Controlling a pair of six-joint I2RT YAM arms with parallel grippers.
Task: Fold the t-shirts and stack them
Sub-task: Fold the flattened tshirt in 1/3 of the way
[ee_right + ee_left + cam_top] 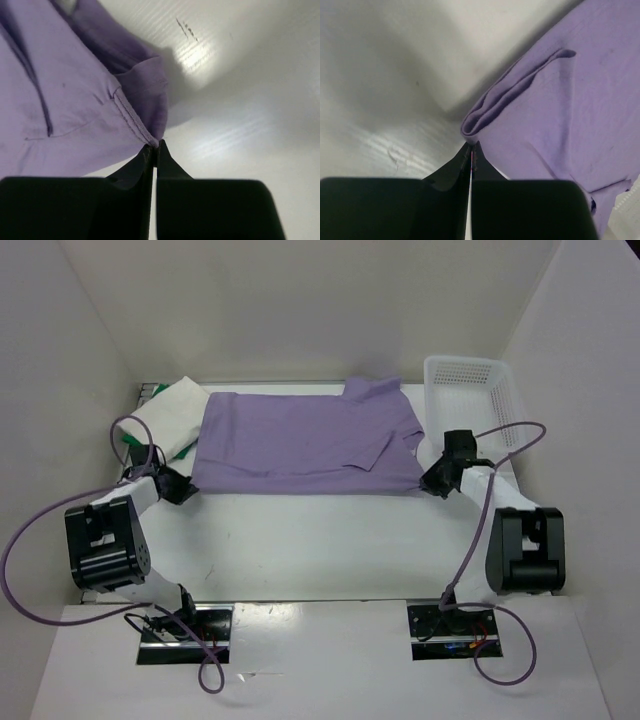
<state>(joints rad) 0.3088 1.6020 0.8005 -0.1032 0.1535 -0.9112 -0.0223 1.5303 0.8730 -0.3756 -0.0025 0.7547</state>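
Observation:
The lavender t-shirt lies spread flat across the far half of the table. My left gripper is shut on its near left corner; in the left wrist view the folded purple edge is pinched at the tips of that gripper. At the near right corner my right gripper is shut on the shirt, and the stitched hem runs into its tips. The white t-shirt is folded at the far left, with a bit of the green t-shirt showing under it.
A white lattice basket stands at the far right, just behind the right arm. White walls close in the table on three sides. Purple cables loop off both arms over the table's near half.

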